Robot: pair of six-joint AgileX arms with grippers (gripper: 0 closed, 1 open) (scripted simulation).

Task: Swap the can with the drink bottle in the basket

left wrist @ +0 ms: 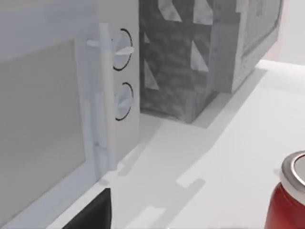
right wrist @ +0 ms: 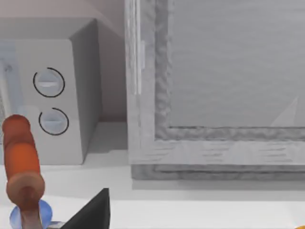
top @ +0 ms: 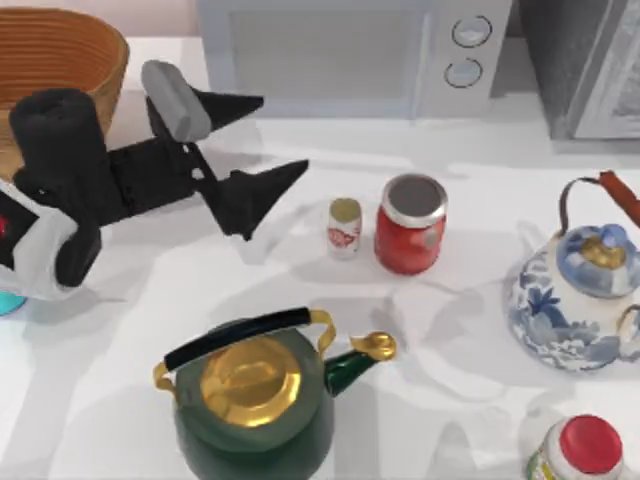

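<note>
The wicker basket [top: 62,55] sits at the table's far left corner, and what shows of its inside holds nothing. The small white drink bottle [top: 344,228] stands on the table near the middle. The red can [top: 410,226] stands just right of it, close but apart, and also appears in the left wrist view [left wrist: 289,202]. My left gripper [top: 283,135] hovers open and empty between the basket and the drink bottle, its tips pointing right toward the bottle. A dark part of my right gripper [right wrist: 93,214] shows in the right wrist view, near the teapot's orange handle [right wrist: 21,162].
A white microwave [top: 350,50] and a grey cabinet [top: 590,60] line the back. A green and gold kettle [top: 255,400] stands at the front. A blue-and-white teapot [top: 580,290] sits at the right, with a red-capped bottle [top: 585,450] in front of it.
</note>
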